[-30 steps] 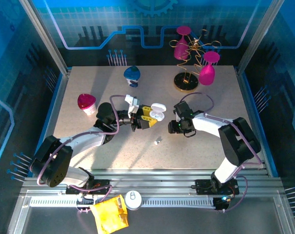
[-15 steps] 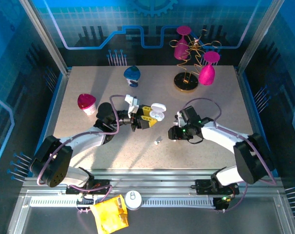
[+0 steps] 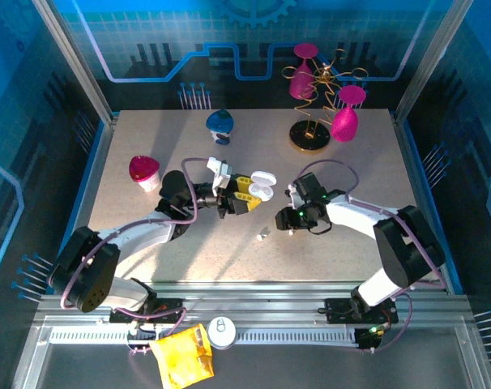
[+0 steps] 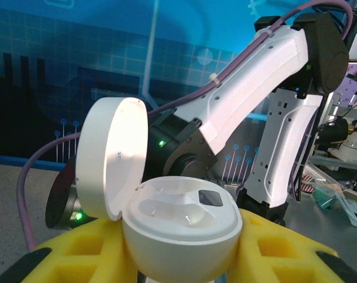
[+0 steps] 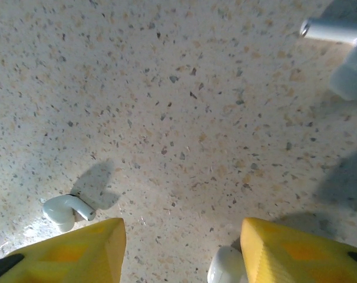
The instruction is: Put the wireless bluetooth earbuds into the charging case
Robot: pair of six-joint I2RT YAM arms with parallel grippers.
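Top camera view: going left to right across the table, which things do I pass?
pink cup → blue cup → case → stand

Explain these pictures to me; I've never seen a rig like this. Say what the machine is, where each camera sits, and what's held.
It is two robot arms bolted to a table. One picture looks down from above; the other two come from cameras on the wrists. The left arm grips the charging case, lid open, between its yellow jaws. The right arm hangs over the table with jaws open and empty; an earbud lies beneath. Farther back is a gold wire stand.
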